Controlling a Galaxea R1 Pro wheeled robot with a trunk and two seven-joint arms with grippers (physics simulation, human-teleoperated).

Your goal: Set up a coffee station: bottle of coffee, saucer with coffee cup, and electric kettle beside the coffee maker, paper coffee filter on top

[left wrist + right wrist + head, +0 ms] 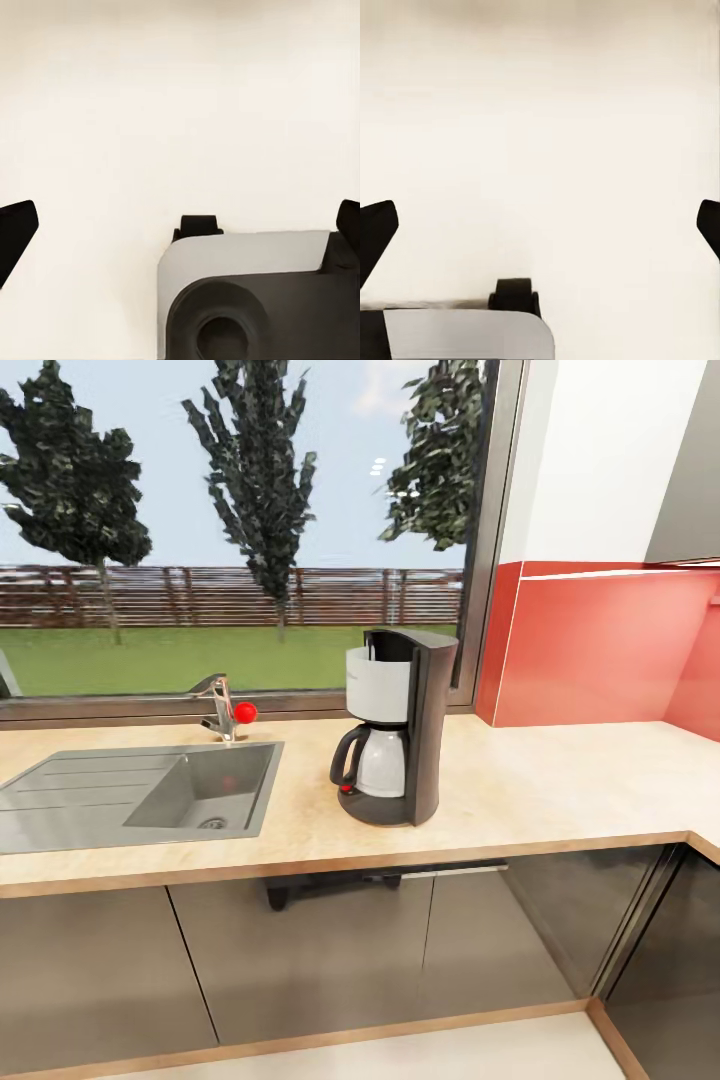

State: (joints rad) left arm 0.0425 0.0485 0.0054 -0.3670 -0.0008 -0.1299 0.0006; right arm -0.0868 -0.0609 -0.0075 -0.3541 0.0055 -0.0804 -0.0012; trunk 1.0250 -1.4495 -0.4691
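Observation:
The coffee maker [393, 726] stands upright on the kitchen countertop [540, 785], just right of the sink, its carafe handle and red switch facing left. It is black with a pale grey-white filter basket. In the left wrist view my left gripper [180, 225] is open, its dark fingertips [16, 232] far apart over pale floor, with part of the robot's base [255, 300] below. The right wrist view has my right gripper [540, 229] open too, its fingertips [375, 236] wide apart over the same pale floor.
A grey sink [140, 792] with a tap [220, 705] and a red knob sits at the left. A large window runs behind. A red backsplash [600, 650] covers the right wall, where the counter turns a corner. Glossy grey cabinet fronts [300, 960] stand below.

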